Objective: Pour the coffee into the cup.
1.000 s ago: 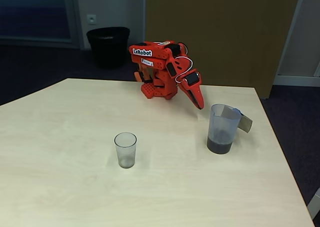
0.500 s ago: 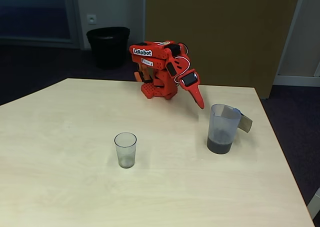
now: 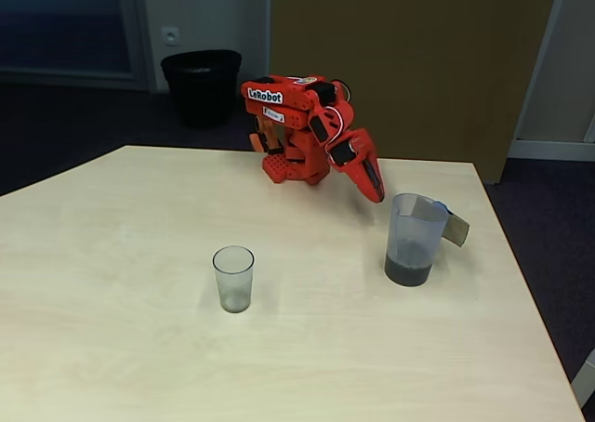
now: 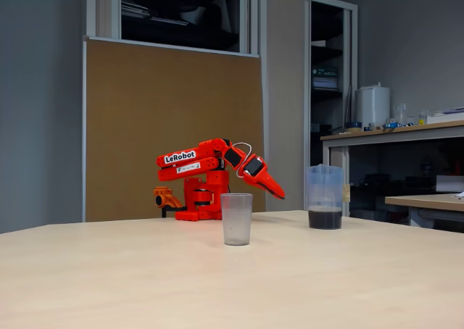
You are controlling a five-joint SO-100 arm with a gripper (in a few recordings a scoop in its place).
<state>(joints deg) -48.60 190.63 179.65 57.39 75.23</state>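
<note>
At the far edge of the pale wooden surface [image 3: 139, 348] the red arm [image 3: 297, 129] sits folded low, its end effector [image 3: 375, 188] pointing down and to the right in a fixed view, just above and left of the pitcher's rim. Compared with half a second ago, the end effector has turned about its wrist: the black block with its pale face that then faced the camera has swung aside, and the fingers now look thicker and darker. The tip has shifted very little. The fingers appear pressed together into one wedge, with nothing between them; in the other fixed view the end effector [image 4: 275, 192] likewise tapers to a single point.

The coffee [image 3: 408, 270] lies as a dark layer at the bottom of the clear pitcher [image 3: 415, 231], which stands upright to the right, with a grey handle tab [image 3: 455, 227] on its right side. The cup [image 3: 232, 279] stands upright near the middle of the surface, well apart from the pitcher and the arm. Neither has moved.

A white label on the upper arm reads "LeRobot" [image 3: 265, 97]; it is also legible from the side [image 4: 179, 156]. A smaller white sticker below it is too small to read. A black bin [image 3: 202, 83] stands on the floor behind.
</note>
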